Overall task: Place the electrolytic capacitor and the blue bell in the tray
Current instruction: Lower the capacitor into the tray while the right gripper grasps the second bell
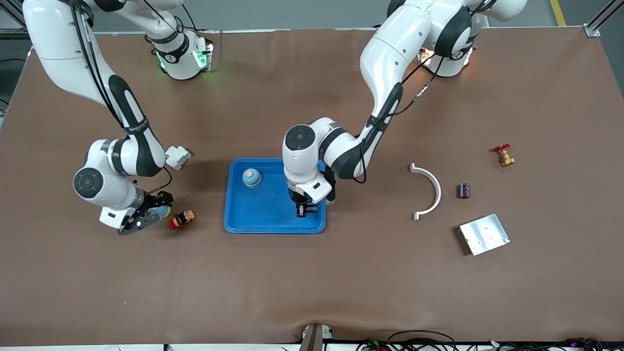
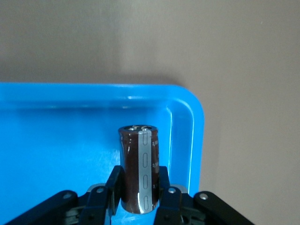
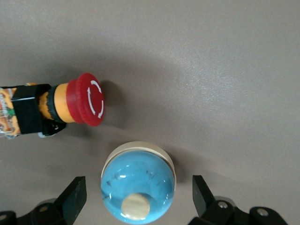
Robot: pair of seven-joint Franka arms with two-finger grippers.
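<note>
The bright-blue tray lies mid-table. A blue bell with a tan knob sits in it, at the corner farthest from the front camera toward the right arm's end. My left gripper is low inside the tray, at the corner nearer the camera toward the left arm's end. In the left wrist view it is shut on the dark-brown electrolytic capacitor, near the tray rim. My right gripper is open, fingers either side of a second blue bell that rests on the table.
A red emergency button lies beside the right gripper. A white connector lies near the right arm. Toward the left arm's end are a white curved piece, a small dark component, a silver plate and a brass valve.
</note>
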